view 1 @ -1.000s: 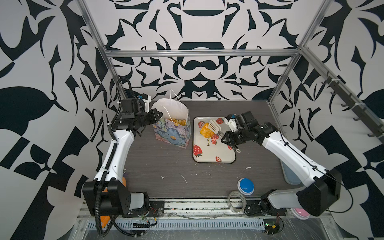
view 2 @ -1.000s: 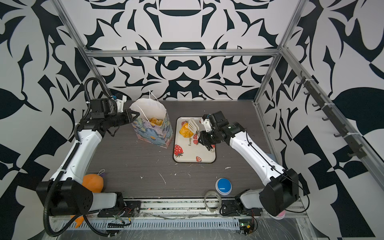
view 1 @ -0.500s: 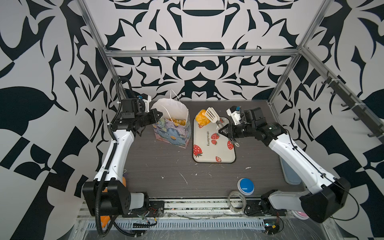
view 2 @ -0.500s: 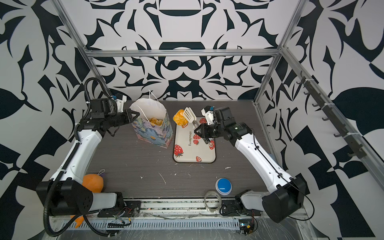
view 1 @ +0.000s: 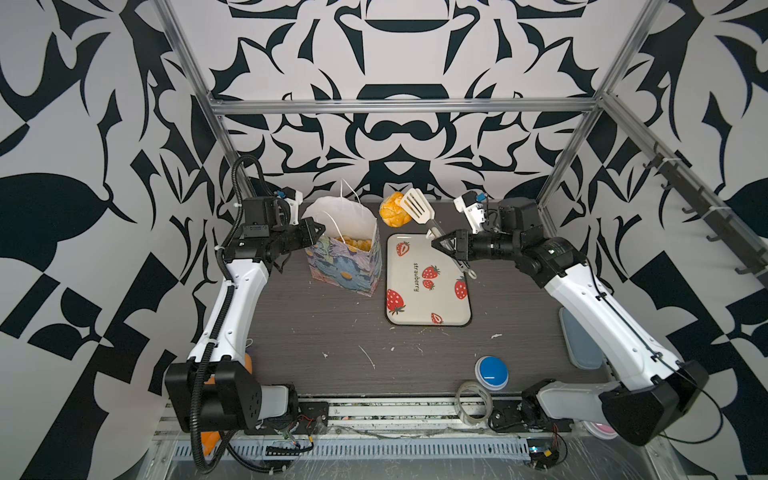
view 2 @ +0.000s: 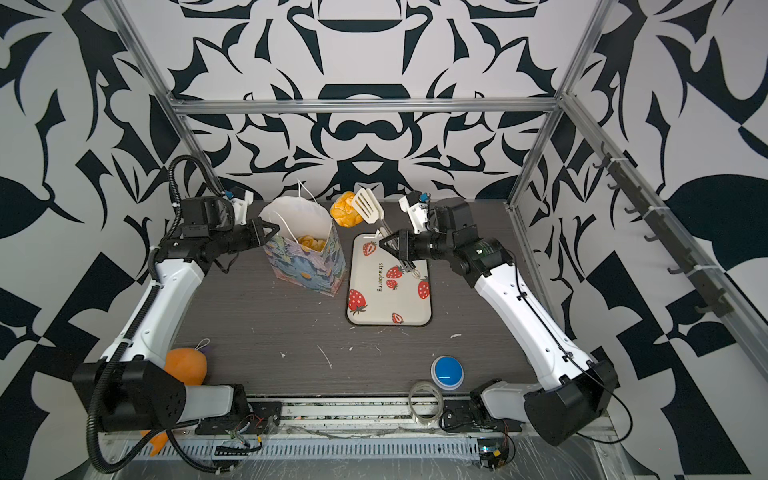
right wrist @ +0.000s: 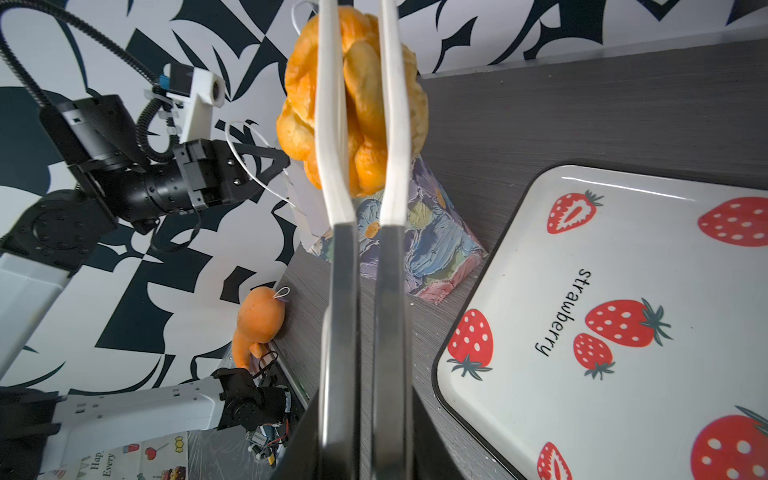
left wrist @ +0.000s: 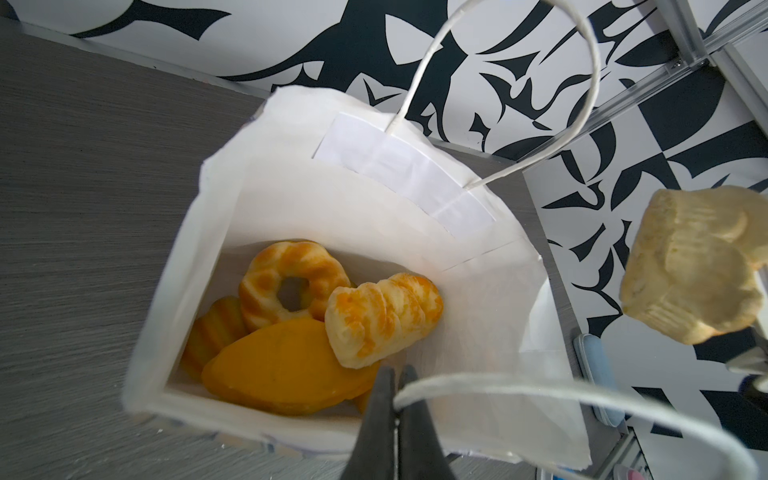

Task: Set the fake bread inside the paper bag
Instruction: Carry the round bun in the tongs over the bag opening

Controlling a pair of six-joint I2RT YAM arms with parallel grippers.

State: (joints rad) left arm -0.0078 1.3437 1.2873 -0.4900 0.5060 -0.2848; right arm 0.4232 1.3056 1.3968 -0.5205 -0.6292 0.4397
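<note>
Since bun rose off tray (toward bag) | right jaws clamp tongs | left jaws pinch handle

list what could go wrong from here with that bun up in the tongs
1. The bun is pinched in the tongs beside the paper bag, not over its mouth; a slip would likely drop it on the table.
2. The left gripper holds the bag by one thin cord handle only; a knock from the tongs might tip it or fold it shut.
</note>
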